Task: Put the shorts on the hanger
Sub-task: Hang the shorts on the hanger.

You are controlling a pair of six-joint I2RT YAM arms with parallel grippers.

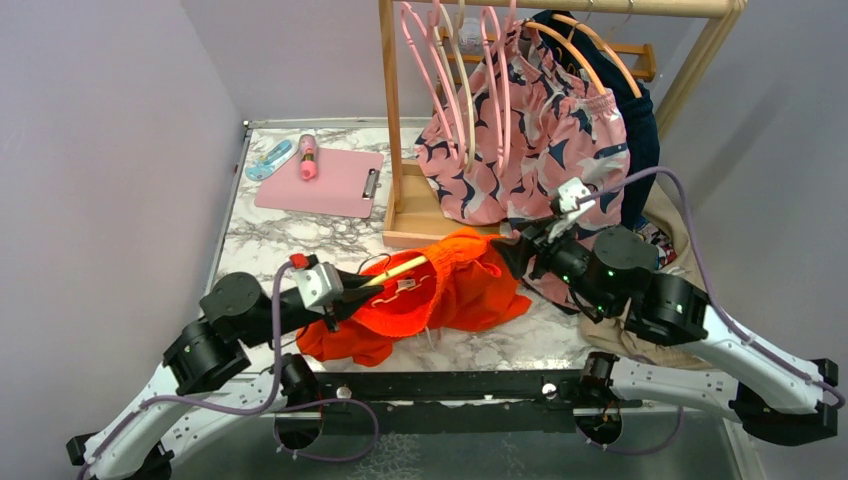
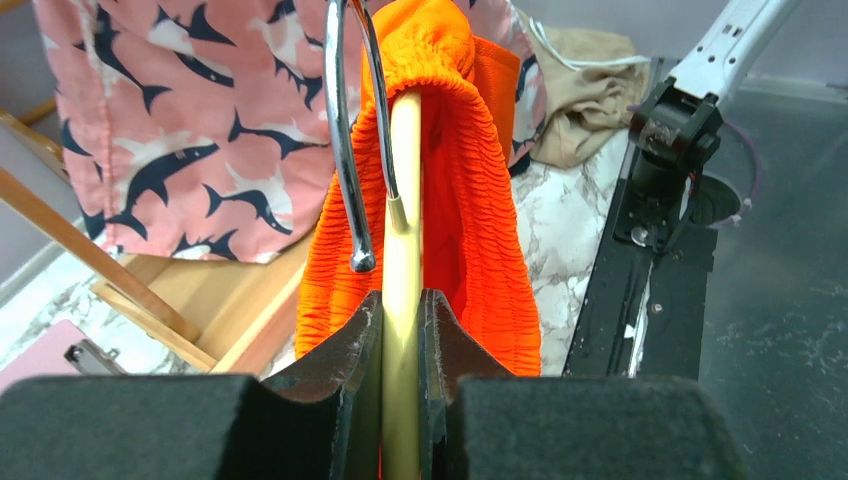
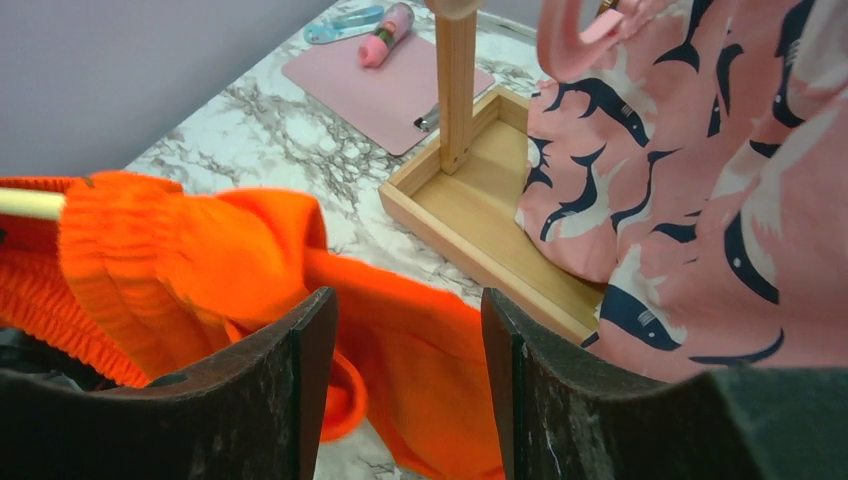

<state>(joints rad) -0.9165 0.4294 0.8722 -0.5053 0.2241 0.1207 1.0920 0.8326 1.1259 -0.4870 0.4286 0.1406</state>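
- Black fingers (image 2: 345,350) of the left claw (image 2: 403,305) are seen closest of all. They are squeezed tight on the pale-yellow hanger (image 2: 403,200), with only its thin bar between them.
- The orange shorts (image 2: 470,200) are pulled over the far end of the hanger by the stretchy waistband. The rest of the cloth hangs above the marble bench (image 1: 260,240) between the two arms.
- The right claw (image 3: 405,300) is held wide open close by the shorts, and nothing is pinched in it. Orange cloth is only seen past the gap.
- The step in hand is judged to be the threading of the waistband onto the hanger, and it looks only partly done.
- For the next move, the waistband would probably have to be gripped by the right claw and drawn further along the bar. The hanger would need to be held steady by the left claw.
- The silver hook (image 2: 345,150) and the tight grip on the bar are shown best in the left wrist view.
- How much cloth is hanging above the bench is shown best from the top, where just a short bit of the hanger is seen.
- The open gap of the right claw is shown best in the right wrist view. The pink shark shorts (image 3: 700,150) and the wooden rack (image 3: 455,90) are seen close behind it.
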